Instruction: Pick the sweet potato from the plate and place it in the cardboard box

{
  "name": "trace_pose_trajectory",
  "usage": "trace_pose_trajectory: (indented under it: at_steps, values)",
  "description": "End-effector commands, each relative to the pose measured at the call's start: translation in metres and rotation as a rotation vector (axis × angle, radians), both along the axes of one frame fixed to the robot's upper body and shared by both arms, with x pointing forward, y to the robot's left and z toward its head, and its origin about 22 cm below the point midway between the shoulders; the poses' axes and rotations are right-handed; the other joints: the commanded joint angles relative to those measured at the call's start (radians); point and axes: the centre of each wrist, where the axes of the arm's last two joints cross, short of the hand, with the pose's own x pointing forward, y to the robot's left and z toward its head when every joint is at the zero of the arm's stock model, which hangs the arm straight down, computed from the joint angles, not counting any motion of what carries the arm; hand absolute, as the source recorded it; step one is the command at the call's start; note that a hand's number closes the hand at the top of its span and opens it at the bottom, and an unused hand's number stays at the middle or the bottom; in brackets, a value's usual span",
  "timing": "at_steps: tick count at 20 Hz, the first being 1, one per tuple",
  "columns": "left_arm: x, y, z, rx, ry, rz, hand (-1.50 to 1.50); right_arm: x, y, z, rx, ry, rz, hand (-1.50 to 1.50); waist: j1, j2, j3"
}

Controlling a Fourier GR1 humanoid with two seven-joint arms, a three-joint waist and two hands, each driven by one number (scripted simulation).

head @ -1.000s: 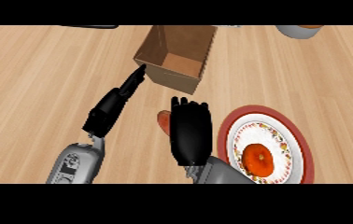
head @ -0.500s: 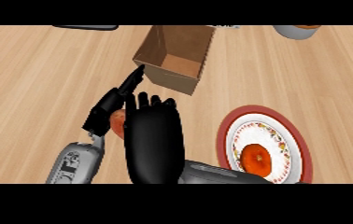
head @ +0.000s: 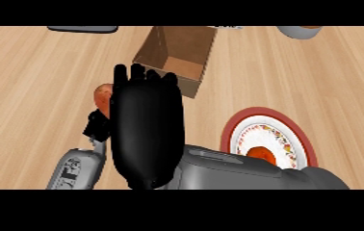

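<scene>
The right robot hand (head: 146, 129) shows its back, fingers slightly bent and a little apart, tips by the near wall of the open cardboard box (head: 177, 52). The sweet potato (head: 103, 96) peeks out at its left edge, outside the box and well apart from the plate (head: 229, 129). The left robot hand (head: 96, 128) is mostly hidden, so I cannot tell its state.

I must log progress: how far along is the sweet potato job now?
Done: the orange sweet potato is off the plate, showing at the left edge of the right hand. In hand: it sits short of the cardboard box; its hold is hidden. Left: putting it into the box, whose visible inside holds nothing.
</scene>
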Motion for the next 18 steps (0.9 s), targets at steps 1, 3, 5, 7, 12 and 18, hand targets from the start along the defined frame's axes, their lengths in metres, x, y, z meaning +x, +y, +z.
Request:
trace_pose_trajectory:
  at_steps: [1,3,5,7,12,18]
  values:
    - [0.002,0.001,0.003,0.011,0.009,-0.002,0.00,0.009,0.012,0.017,0.121,0.033,-0.226,1.50,-0.001,0.002,0.000]
    - [0.002,0.009,0.001,0.003,0.018,0.004,0.00,0.017,0.016,0.026,0.116,0.043,-0.244,1.50,-0.001,0.007,0.000]
    - [0.001,0.011,0.005,0.018,0.003,-0.015,0.00,0.026,0.017,0.034,0.132,0.051,-0.257,1.50,0.000,0.007,0.000]
    - [-0.002,0.009,0.005,-0.001,-0.012,-0.018,0.00,0.039,0.018,0.045,0.153,0.064,-0.263,1.50,0.002,0.009,0.001]
    - [0.001,0.001,0.007,0.006,-0.012,-0.007,0.00,0.060,0.025,0.050,0.189,0.044,-0.266,1.50,0.003,0.015,0.001]
    - [0.001,-0.012,0.008,-0.004,-0.014,0.007,0.00,0.079,0.027,0.058,0.181,0.061,-0.314,1.50,-0.013,0.013,0.001]
